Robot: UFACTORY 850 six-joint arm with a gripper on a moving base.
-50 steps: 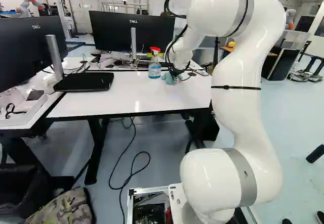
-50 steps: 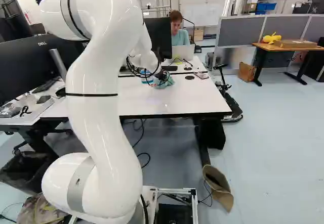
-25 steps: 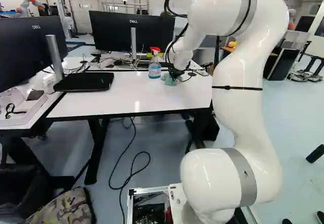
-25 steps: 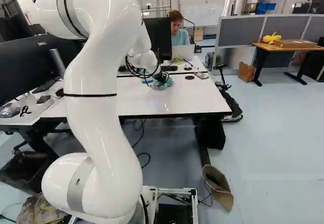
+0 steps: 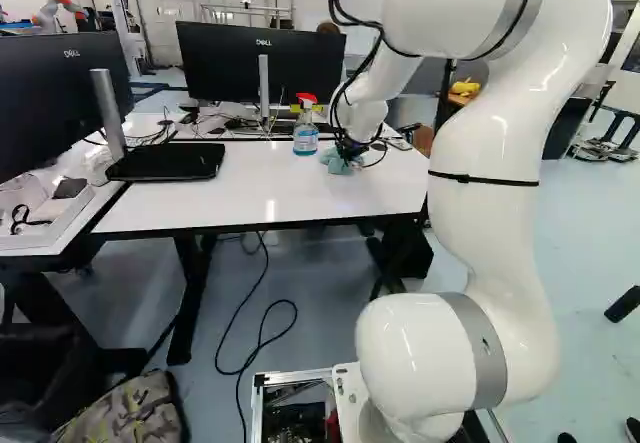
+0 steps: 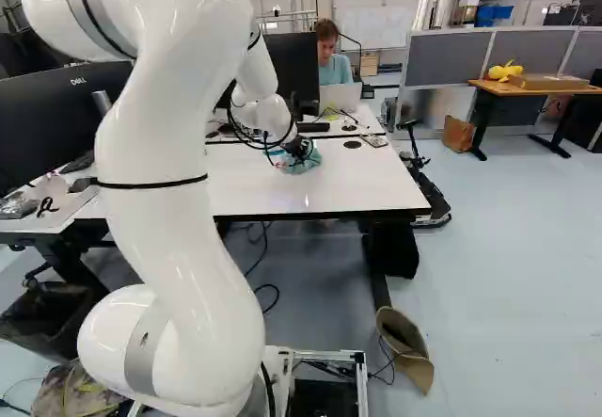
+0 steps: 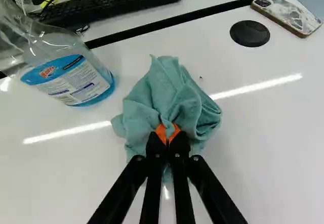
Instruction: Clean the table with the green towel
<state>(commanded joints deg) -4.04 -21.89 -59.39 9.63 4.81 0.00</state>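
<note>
Pincer (image 7: 168,134) clamped on the towel (image 7: 169,90), upper middle of the left base view, and careful: sweep left there and you could topple that spray bottle (image 5: 306,140)

This looks like a robotics lab laid out as an open-plan office. The lab side shows in the white arm (image 5: 490,233) rising on the right of the left base view, the metal frame (image 5: 292,377) holding electronics (image 5: 292,421) at its foot, and another robot (image 5: 58,6) at that view's upper left. The office side shows in the black monitors (image 5: 215,58) at that view's left and upper middle, the white table (image 5: 220,203), and, in the right base view, a laptop (image 6: 339,97) at upper middle and grey partitions (image 6: 447,59) at upper right.
</note>
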